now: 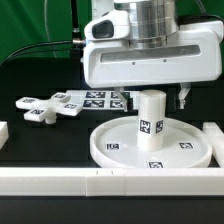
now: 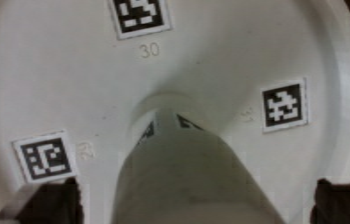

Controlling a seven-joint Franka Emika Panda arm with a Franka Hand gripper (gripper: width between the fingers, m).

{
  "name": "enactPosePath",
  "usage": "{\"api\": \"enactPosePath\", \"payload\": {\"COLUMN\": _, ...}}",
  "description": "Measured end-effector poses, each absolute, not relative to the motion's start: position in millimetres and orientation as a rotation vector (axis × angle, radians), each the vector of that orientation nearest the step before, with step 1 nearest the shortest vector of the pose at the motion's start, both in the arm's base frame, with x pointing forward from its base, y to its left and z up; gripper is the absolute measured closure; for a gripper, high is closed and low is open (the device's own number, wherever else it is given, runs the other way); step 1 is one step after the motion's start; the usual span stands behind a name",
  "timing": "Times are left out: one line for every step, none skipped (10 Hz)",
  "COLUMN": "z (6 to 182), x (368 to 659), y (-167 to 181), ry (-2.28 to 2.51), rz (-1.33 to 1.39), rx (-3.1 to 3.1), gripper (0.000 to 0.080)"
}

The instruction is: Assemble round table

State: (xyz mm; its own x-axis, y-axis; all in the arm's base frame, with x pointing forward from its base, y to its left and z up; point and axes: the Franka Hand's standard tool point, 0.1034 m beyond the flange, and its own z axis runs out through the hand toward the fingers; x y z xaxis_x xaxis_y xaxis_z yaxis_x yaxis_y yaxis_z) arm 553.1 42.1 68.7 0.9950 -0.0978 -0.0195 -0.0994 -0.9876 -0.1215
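The large white round disc [image 1: 150, 148] lies flat on the black table, with square tags on its face. The thick short cylinder [image 1: 150, 118] stands upright at the disc's centre. My gripper [image 1: 153, 99] hangs right above it, open, with the fingers at either side of the cylinder's top. In the wrist view the cylinder [image 2: 190, 170] runs between the dark fingertips [image 2: 51, 206], with a gap on each side, and the disc [image 2: 207, 70] lies below. The cross-shaped piece [image 1: 45, 106] stands on its short stem at the exterior view's left, apart from the gripper.
The marker board [image 1: 100, 97] lies behind the disc. A long white rail [image 1: 100, 181] runs along the front, with another rail [image 1: 215, 138] at the exterior view's right and a white piece [image 1: 3, 131] at the left edge.
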Motion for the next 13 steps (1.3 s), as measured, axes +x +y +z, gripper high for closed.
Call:
{"api": "enactPosePath", "payload": {"z": 68.8, "x": 553.3, "y": 42.3, "ry": 0.004, "rz": 0.011, "rx": -3.020, "gripper": 0.0151}}
{"api": "enactPosePath", "payload": {"z": 68.1, "x": 553.9, "y": 40.9, "ry": -0.131, "rz": 0.004, "rx": -3.015, "gripper": 0.0151}}
{"api": "enactPosePath", "payload": {"z": 66.2, "x": 552.9, "y": 37.3, "ry": -0.219, "rz": 0.007, "rx": -3.008, "gripper": 0.0151}}
{"api": "enactPosePath", "payload": {"z": 65.9, "x": 552.8, "y": 36.7, "ry": -0.289, "rz": 0.003, "rx": -3.004, "gripper": 0.0151}}
{"api": "enactPosePath", "payload": {"z": 65.7, "x": 552.5, "y": 36.1, "ry": -0.421, "rz": -0.004, "rx": -2.991, "gripper": 0.0151}}
{"api": "enactPosePath", "payload": {"z": 65.7, "x": 552.5, "y": 35.4, "ry": -0.520, "rz": -0.007, "rx": -2.981, "gripper": 0.0151}}
{"api": "enactPosePath", "payload": {"z": 65.9, "x": 552.8, "y": 35.8, "ry": -0.641, "rz": -0.008, "rx": -2.977, "gripper": 0.0151}}
{"api": "enactPosePath", "payload": {"z": 65.6, "x": 552.6, "y": 35.5, "ry": -0.792, "rz": -0.008, "rx": -2.952, "gripper": 0.0151}}
{"api": "enactPosePath", "payload": {"z": 65.3, "x": 552.4, "y": 35.7, "ry": -0.906, "rz": -0.008, "rx": -2.926, "gripper": 0.0151}}
{"api": "enactPosePath", "payload": {"z": 65.3, "x": 552.4, "y": 36.5, "ry": -1.041, "rz": -0.010, "rx": -2.886, "gripper": 0.0151}}
{"api": "enactPosePath", "payload": {"z": 65.7, "x": 553.0, "y": 37.8, "ry": -1.196, "rz": -0.012, "rx": -2.834, "gripper": 0.0151}}
{"api": "enactPosePath", "payload": {"z": 67.5, "x": 554.4, "y": 40.5, "ry": -1.300, "rz": -0.017, "rx": -2.805, "gripper": 0.0151}}
{"api": "enactPosePath", "payload": {"z": 66.3, "x": 553.7, "y": 38.4, "ry": -1.353, "rz": -0.015, "rx": -2.779, "gripper": 0.0151}}
